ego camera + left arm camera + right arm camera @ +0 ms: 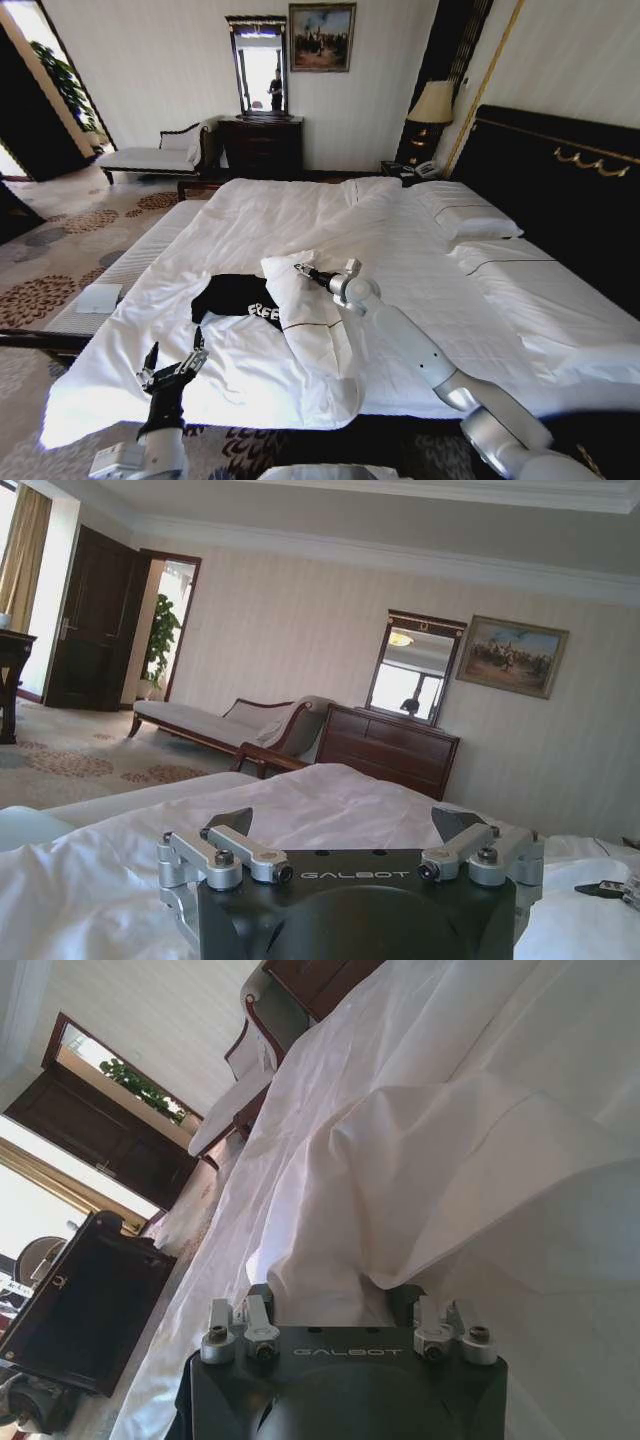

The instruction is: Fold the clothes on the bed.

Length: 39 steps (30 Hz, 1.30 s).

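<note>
T-shirt [237,296] beside pillow [305,310], mid-bed [420,250]

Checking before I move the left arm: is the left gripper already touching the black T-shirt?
No. In the head view the left gripper hovers open over white bedding near the bed's foot, apart from the black T-shirt.

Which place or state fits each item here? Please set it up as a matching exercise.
Items:
1. black T-shirt
2. left claw
3. right claw
4. pillow

Places or states:
A. open, at the bed's near edge
B. white, partly covering the shirt
C. crumpled on the white duvet
D. reaching to the pillow's top

Pairs: 1-C, 2-A, 3-D, 4-B
</note>
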### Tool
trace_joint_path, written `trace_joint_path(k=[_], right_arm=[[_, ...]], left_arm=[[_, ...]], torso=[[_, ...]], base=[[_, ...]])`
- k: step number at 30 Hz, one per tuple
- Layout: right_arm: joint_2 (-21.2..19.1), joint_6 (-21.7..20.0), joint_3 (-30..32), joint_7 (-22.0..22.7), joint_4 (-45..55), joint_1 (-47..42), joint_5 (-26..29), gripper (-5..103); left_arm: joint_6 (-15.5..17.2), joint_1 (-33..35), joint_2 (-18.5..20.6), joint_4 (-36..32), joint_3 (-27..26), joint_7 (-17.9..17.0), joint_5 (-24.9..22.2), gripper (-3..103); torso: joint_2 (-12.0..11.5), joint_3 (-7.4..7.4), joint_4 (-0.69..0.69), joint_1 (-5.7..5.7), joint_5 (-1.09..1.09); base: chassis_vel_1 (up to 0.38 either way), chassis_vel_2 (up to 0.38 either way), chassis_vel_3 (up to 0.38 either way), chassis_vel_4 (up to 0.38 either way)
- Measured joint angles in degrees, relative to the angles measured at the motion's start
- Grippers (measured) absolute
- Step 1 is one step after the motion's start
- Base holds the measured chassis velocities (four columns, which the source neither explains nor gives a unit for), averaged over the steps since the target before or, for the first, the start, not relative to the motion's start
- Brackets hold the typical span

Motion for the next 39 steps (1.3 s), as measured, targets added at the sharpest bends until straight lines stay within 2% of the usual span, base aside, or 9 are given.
trace_joint_path(k=[6,9,12,15,17,21,30,37,39], right_arm=[[0.2,0.3,-0.5,-0.4,-0.7,-0.2,-2.4,38],[0.2,0.3,-0.6,-0.4,-0.8,-0.3,-2.8,32],[0.2,0.5,-0.5,-0.5,-0.7,-0.6,-3.2,16],[0.2,0.9,-0.3,-0.6,-0.3,-0.8,-3.4,10],[0.0,2.2,0.6,-0.7,1.0,-1.7,-3.7,2],[-0.7,4.4,2.6,0.0,4.7,-3.8,-4.3,1],[-6.4,7.8,10.9,0.5,15.2,-13.7,-6.6,1],[-9.3,9.5,25.8,0.9,25.3,-27.3,-6.4,1],[-9.4,9.6,28.1,0.9,26.9,-29.6,-6.5,1]], left_arm=[[0.0,-0.3,0.0,0.5,0.0,-0.1,-0.2,100],[0.0,-0.4,0.0,0.7,0.0,-0.1,-0.2,100],[0.0,-0.5,0.0,0.7,-0.1,-0.3,-0.3,100],[0.0,-0.6,0.0,0.7,-0.1,-0.3,-0.4,100],[0.0,-0.7,0.0,0.7,-0.1,-0.3,-0.4,100],[0.1,-1.0,0.0,0.7,0.0,-0.3,-0.7,100],[0.3,-1.9,0.7,1.0,0.8,-0.4,-1.4,100],[0.3,-2.7,2.2,1.5,1.1,-0.4,-3.3,100],[0.3,-2.9,2.4,1.6,1.2,-0.4,-3.6,100]], torso=[[0.0,0.00,-0.01,-0.01,0.00],[0.0,0.00,0.00,0.00,0.00],[0.0,0.00,0.00,0.00,0.00],[0.0,0.00,0.00,-0.01,0.00],[0.0,0.00,0.00,0.00,0.00],[0.0,0.00,0.02,0.00,0.01],[0.0,-0.01,0.00,0.00,0.02],[0.0,-0.01,-0.01,-0.01,0.01],[0.0,-0.01,-0.02,-0.01,0.01]], base=[[0.000,0.000,0.000,0.000],[0.000,0.000,0.000,0.000],[0.000,0.000,0.000,0.000],[0.000,0.000,0.000,0.000],[0.000,0.000,0.000,0.000],[0.000,0.000,0.000,0.000],[0.000,0.000,0.000,0.000],[0.000,0.000,0.000,0.000],[0.000,0.000,0.000,0.000]])
